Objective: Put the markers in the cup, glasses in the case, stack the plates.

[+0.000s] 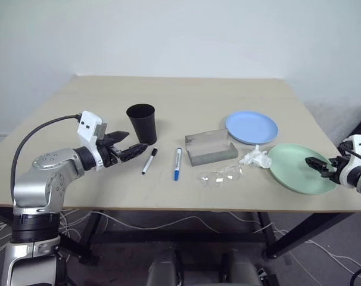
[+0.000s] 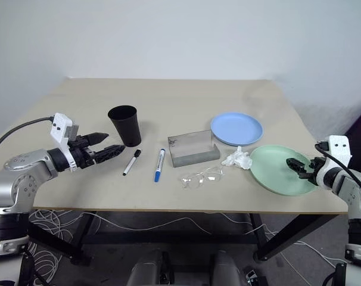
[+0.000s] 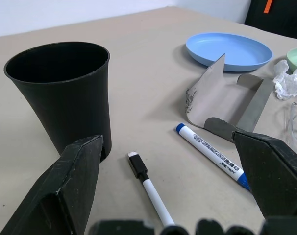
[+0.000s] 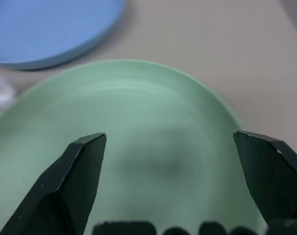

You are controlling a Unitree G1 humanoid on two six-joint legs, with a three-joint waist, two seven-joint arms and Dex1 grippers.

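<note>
the green plate (image 2: 282, 169) lies flat at the table's (image 1: 186, 95) near right corner, directly under the right pincer (image 2: 299, 167), whose fingers stand wide apart and hold nothing, hovering over the plate's inner face near its outer edge. it looks like thin, stiff, light plastic with a smooth, probably slippery surface, so the raised rim on the pincer's side is likely the only good hold, one finger over it and one under. just beyond it, away from the pincer, rests the blue plate (image 2: 236, 128), the likely stacking spot. the left pincer (image 1: 125, 146), also spread and empty, points at the black-capped marker (image 3: 149, 189), a slim, light, rigid pen best pinched mid-barrel, with the cup (image 3: 60, 93) just to one side and the blue-capped marker (image 3: 212, 155), open case (image 3: 226, 100) and glasses (image 1: 221, 176) further out.
</note>
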